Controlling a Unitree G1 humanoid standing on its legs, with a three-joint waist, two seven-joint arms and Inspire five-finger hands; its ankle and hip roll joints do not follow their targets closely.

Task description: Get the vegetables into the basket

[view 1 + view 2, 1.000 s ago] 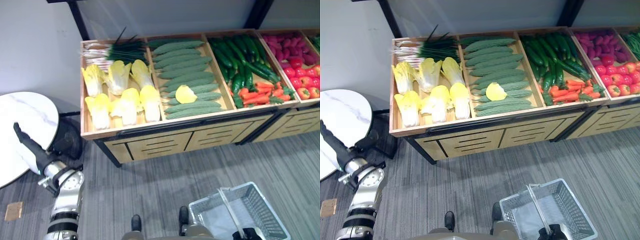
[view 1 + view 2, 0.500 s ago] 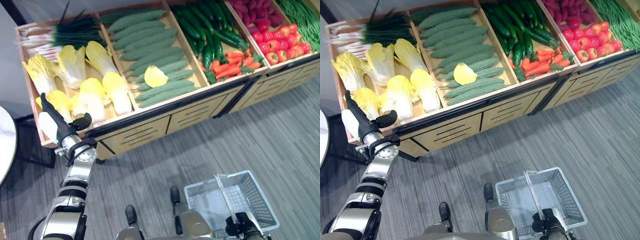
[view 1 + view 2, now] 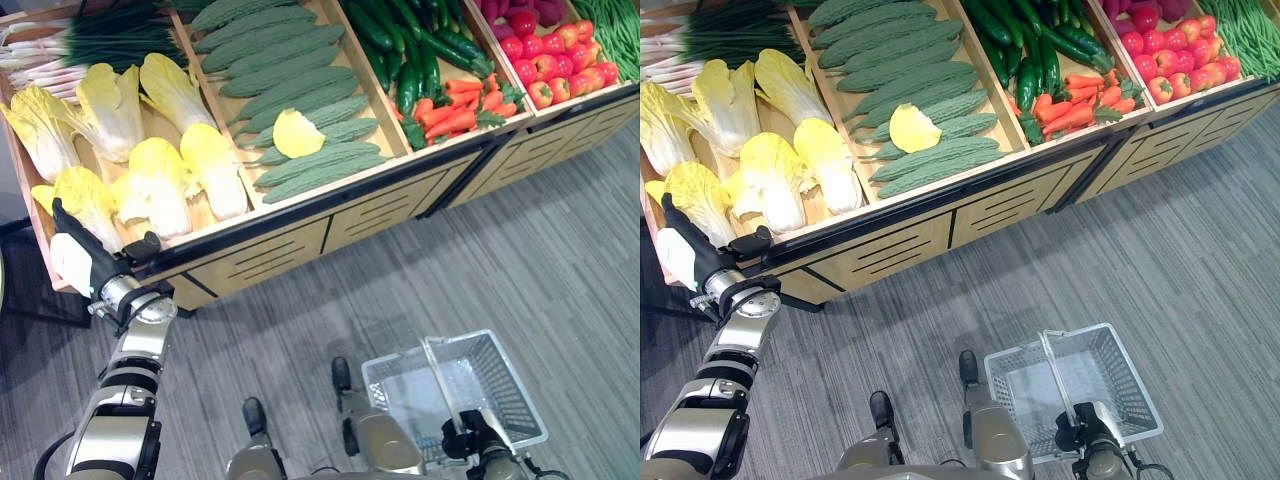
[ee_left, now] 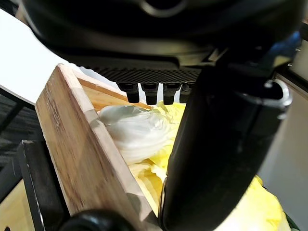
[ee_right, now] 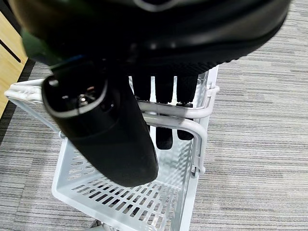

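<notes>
Yellow napa cabbages [image 3: 160, 185] lie in the left bin of a wooden stand [image 3: 290, 235]. My left hand [image 3: 88, 262] is raised at that bin's front left corner, fingers straight and holding nothing. In the left wrist view a pale cabbage [image 4: 137, 134] lies just past the fingers [image 4: 150, 89], inside the bin's wooden wall [image 4: 82, 149]. A light plastic basket [image 3: 520, 392] hangs low on the right above the floor. My right hand [image 3: 468, 440] is curled round its handle [image 5: 180, 118], and the basket [image 5: 120, 197] holds nothing that I can see.
Further bins hold bumpy green gourds [image 3: 290, 80] with one loose yellow leaf [image 3: 297, 135], dark cucumbers [image 3: 420, 50], carrots [image 3: 450, 110], red tomatoes [image 3: 560, 75] and green beans [image 3: 615, 25]. Grey carpet [image 3: 520, 250] lies between stand and basket.
The camera has tilted and moved nearer the stand. My left arm swung from beside the round white table to the cabbage bin's front corner. The right hand kept hold of the basket.
</notes>
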